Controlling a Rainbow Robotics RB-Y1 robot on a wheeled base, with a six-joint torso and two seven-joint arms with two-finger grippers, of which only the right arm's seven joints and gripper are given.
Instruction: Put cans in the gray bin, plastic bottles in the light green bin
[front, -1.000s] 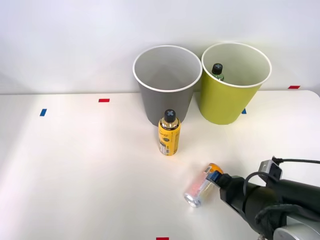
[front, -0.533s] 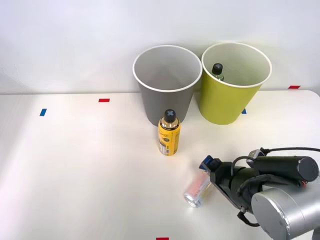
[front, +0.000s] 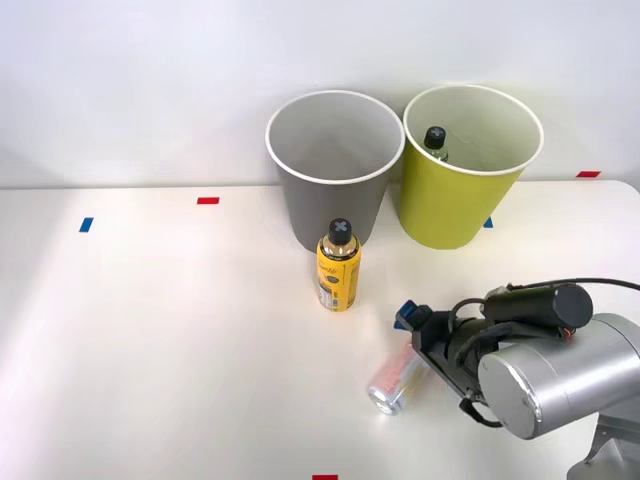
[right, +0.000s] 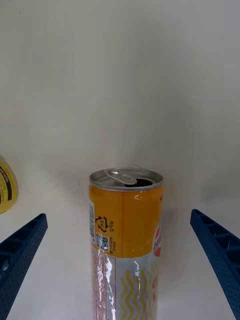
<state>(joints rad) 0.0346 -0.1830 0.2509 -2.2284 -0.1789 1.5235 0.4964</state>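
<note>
The slim silver can (front: 395, 380) lies on its side on the white table, its orange end under my right gripper (front: 415, 334). In the right wrist view the can (right: 126, 240) sits between my blue fingers (right: 20, 252), which stand wide apart on both sides without touching it; its opened top is in view. A yellow plastic bottle (front: 338, 268) with a black cap stands upright in front of the gray bin (front: 322, 215), and its edge (right: 6, 182) shows in the wrist view. A darker bottle (front: 436, 142) rests inside the light green bin (front: 450, 208).
The two bins stand side by side against the back wall. Small tape marks lie on the table: blue (front: 86, 225) at the left, red (front: 208, 200) beside it, red (front: 588, 174) at the far right, and red (front: 325, 477) at the front edge.
My right arm has swung to the left over the can's orange end, and the wrist has turned. The can and bottles have not moved.
</note>
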